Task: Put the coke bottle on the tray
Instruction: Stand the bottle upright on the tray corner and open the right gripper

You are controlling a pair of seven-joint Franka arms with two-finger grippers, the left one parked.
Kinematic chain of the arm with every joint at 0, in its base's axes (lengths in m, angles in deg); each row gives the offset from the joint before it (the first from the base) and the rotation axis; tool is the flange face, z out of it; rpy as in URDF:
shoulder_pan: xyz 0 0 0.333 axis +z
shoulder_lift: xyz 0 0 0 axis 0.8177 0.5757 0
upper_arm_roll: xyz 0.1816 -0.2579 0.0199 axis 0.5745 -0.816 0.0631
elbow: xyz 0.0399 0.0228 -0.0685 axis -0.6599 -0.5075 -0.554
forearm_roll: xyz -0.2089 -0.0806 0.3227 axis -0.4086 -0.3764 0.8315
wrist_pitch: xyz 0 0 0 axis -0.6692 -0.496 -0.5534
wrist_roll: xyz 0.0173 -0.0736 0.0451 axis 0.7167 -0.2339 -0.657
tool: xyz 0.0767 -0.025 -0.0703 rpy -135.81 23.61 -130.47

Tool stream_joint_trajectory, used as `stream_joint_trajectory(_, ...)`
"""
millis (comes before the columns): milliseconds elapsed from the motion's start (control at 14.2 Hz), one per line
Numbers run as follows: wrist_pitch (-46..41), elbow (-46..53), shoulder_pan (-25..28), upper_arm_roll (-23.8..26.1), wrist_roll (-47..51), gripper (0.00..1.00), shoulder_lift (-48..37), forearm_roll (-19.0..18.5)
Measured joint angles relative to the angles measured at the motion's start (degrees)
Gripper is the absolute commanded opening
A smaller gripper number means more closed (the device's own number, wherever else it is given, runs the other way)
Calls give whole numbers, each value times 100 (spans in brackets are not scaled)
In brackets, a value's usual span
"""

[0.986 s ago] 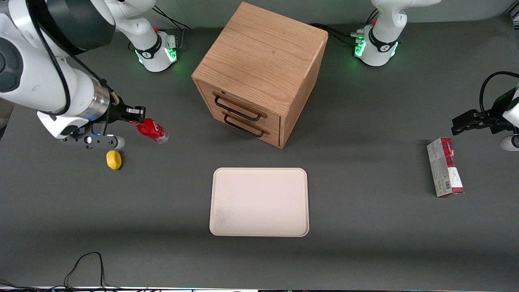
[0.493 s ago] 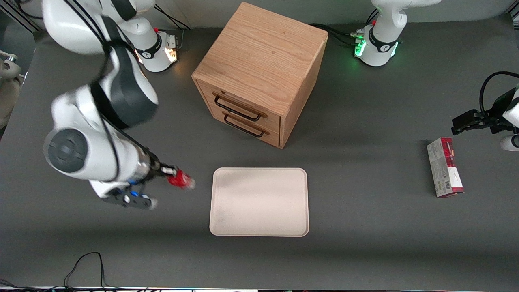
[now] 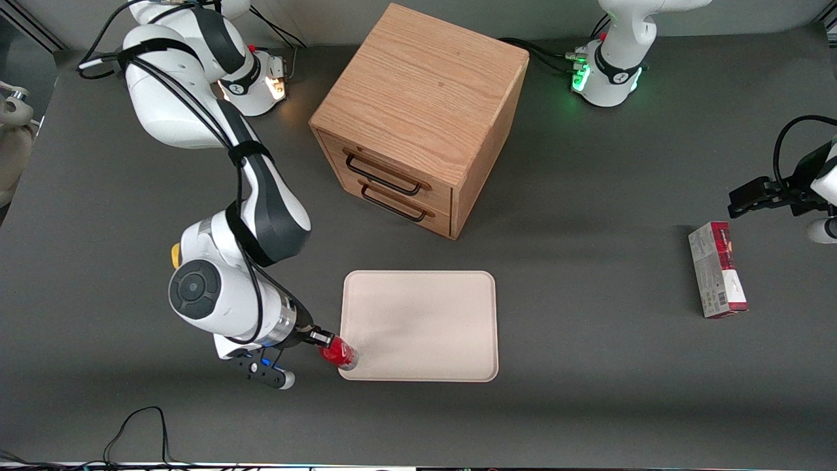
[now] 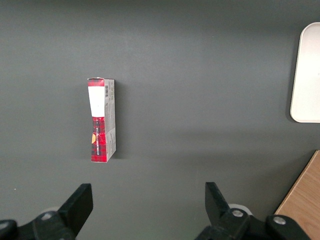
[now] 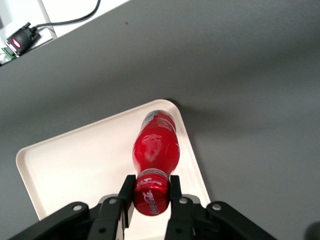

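Note:
My right gripper (image 3: 322,342) is shut on the red cap of the coke bottle (image 3: 339,354), a small red bottle with a clear base. The bottle hangs tilted over the tray's corner nearest the front camera at the working arm's end. In the right wrist view the bottle (image 5: 155,152) points away from the gripper (image 5: 151,194), its base over the cream-beige tray (image 5: 90,160) near that rounded corner. The tray (image 3: 425,320) lies flat in front of the wooden drawer cabinet; whether the bottle touches it I cannot tell.
A wooden two-drawer cabinet (image 3: 418,114) stands farther from the front camera than the tray. A yellow lemon (image 3: 175,254) peeks out beside the working arm's elbow. A red-and-grey carton box (image 3: 717,278) lies toward the parked arm's end. Cables (image 3: 134,425) run along the near table edge.
The right arm has carried the bottle from beside the lemon toward the front camera and across to the tray's near corner. The bottle stays held by its cap.

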Motion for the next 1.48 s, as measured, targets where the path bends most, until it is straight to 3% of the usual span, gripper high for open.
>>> stream_joint_trajectory(423, 441, 21, 220, 1, 332, 0, 253, -23)
stream_joint_trajectory(915, -135, 54, 261, -1, 332, 0, 256, -187)
stream_joint_trajectory(986, -175, 65, 290, -1, 332, 26, 256, -244)
stream_joint_trajectory(1056, -186, 68, 312, -1, 332, 99, 256, -279)
stream_joint_trajectory(1479, -205, 70, 359, -1, 332, 100, 258, -460)
